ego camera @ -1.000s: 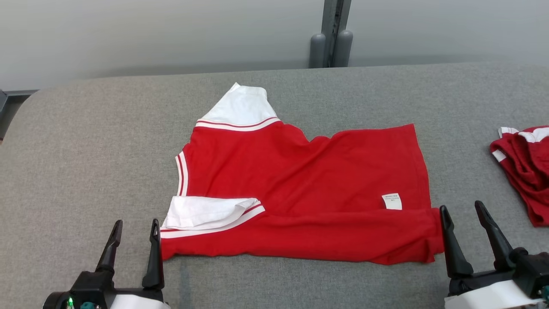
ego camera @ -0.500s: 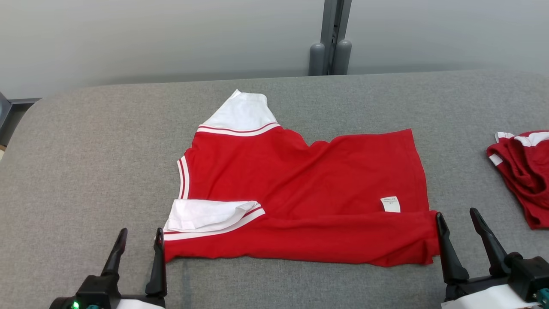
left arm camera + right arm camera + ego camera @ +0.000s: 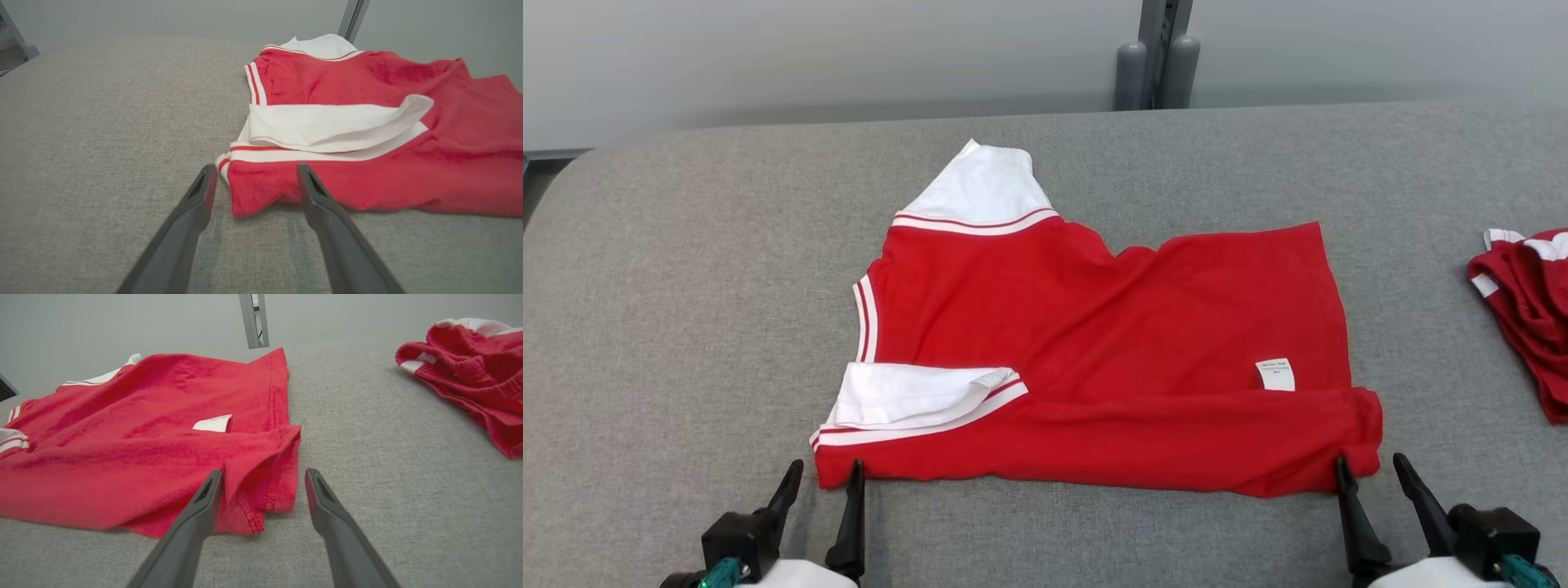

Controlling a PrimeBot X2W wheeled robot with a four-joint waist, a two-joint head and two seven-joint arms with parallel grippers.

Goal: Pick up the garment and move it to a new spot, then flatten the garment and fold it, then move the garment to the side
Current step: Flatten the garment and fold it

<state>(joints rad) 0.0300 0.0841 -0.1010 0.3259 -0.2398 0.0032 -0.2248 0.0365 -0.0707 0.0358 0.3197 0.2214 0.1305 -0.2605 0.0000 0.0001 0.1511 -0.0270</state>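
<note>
Red garment (image 3: 1111,343) with white sleeves, lying spread on the grey table (image 3: 686,286) near its middle. The collar end points to the robot's left and the hem to its right. The far sleeve (image 3: 980,184) lies flat, pointing away from the robot. The near sleeve (image 3: 907,392) is turned in onto the body, and the near strip of the garment is folded over along its length. A white label (image 3: 1275,374) shows close to the hem.

Left gripper (image 3: 826,465): jaws wide, holding nothing, low over the table at the garment's near left corner. In the left wrist view (image 3: 256,167) that corner lies between the two fingers. Whether they touch the cloth cannot be told.

Right gripper (image 3: 1369,460): jaws wide, holding nothing, at the near right corner. In the right wrist view (image 3: 264,471) the folded hem corner sits between the fingers, one finger overlapping the cloth.

A second garment (image 3: 1523,302), red with white trim, lies crumpled at the table's right edge, well apart from the first. A grey post (image 3: 1156,49) stands behind the table.
</note>
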